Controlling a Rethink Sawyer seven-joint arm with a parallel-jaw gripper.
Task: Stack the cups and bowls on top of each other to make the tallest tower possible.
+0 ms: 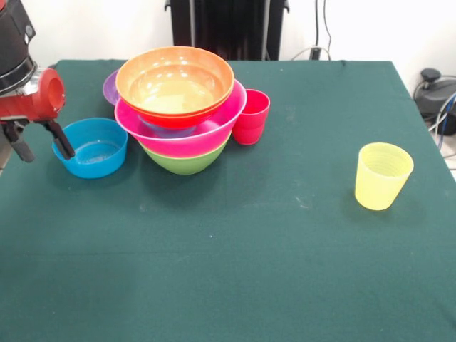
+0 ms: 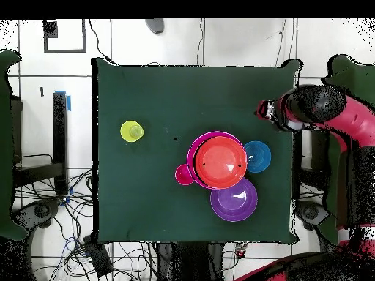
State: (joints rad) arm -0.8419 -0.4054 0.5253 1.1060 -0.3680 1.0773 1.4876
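Note:
The tower stands at the back left of the table: a green bowl at the bottom, the big pink bowl in it, and an orange bowl on top over a red rim. From overhead the tower shows as a red-orange disc ringed in pink. A red cup stands upright against it. The yellow cup stands alone, far off. My gripper hangs open and empty at the table's edge beside a blue bowl. One finger overlaps that bowl's rim in the front view.
A purple bowl sits behind the tower, touching it. The red arm reaches in over the table edge. Cables and equipment lie on the floor around the table.

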